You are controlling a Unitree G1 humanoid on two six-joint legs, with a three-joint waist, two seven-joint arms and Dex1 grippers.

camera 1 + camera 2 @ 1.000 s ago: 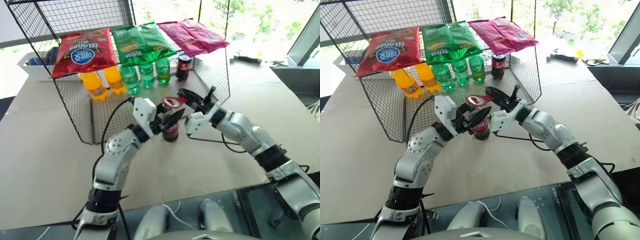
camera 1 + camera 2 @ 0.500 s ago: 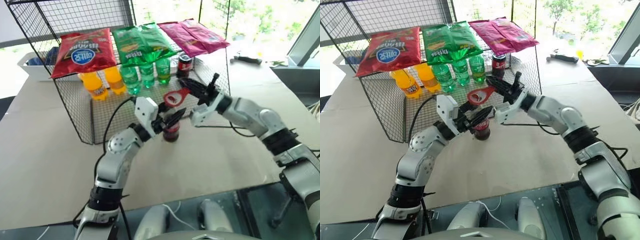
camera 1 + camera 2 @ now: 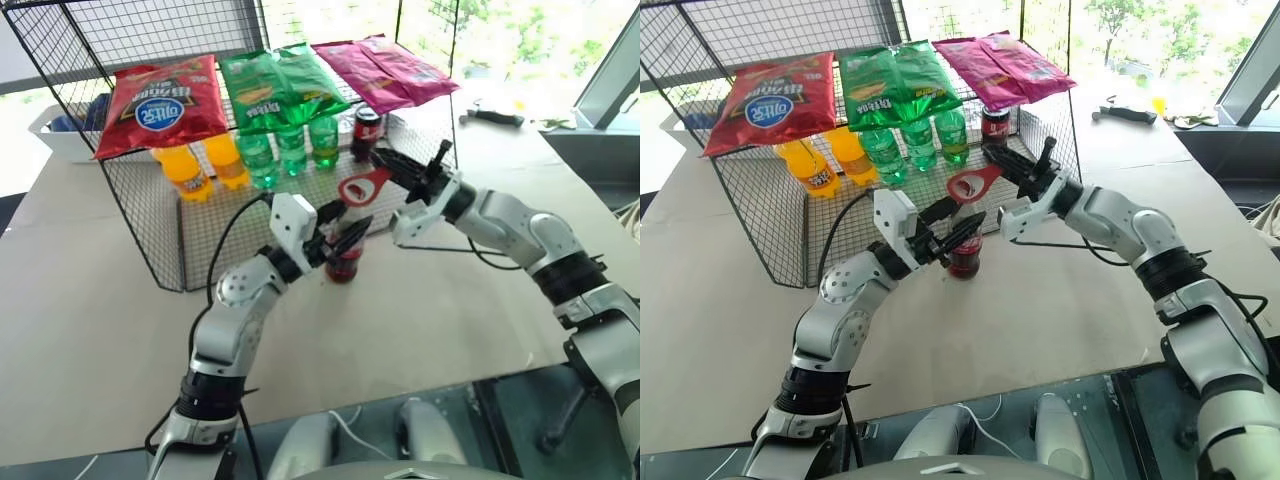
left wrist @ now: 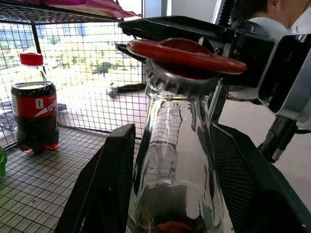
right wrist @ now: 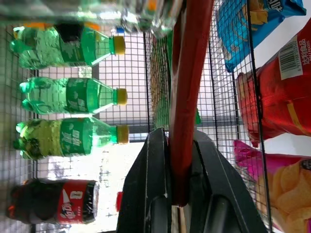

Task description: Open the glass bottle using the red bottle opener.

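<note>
The glass bottle [image 3: 343, 266] stands on the table in front of the wire rack, dark liquid in its lower part. My left gripper [image 3: 342, 235] is shut on its neck, one black finger [image 4: 104, 187] on each side of the clear glass [image 4: 177, 160]. The crimped cap [image 4: 181, 83] sits on the bottle's mouth. The red bottle opener [image 3: 362, 187] is held by its handle in my shut right gripper [image 3: 392, 167]. Its ring head [image 4: 187, 54] lies tilted over the cap. In the right wrist view the red handle [image 5: 187, 97] runs up between the fingers [image 5: 156, 179].
The wire rack [image 3: 150, 235] stands close behind, with chip bags [image 3: 160, 105] on top and orange [image 3: 190, 170], green [image 3: 292, 148] and dark cola [image 3: 367, 130] bottles inside. A tool [image 3: 492, 117] lies at the far right. A person [image 4: 286, 14] is beyond my right arm.
My right gripper has risen a little and rolled, lifting the opener's handle and moving it slightly right. The left gripper and bottle have stayed put.
</note>
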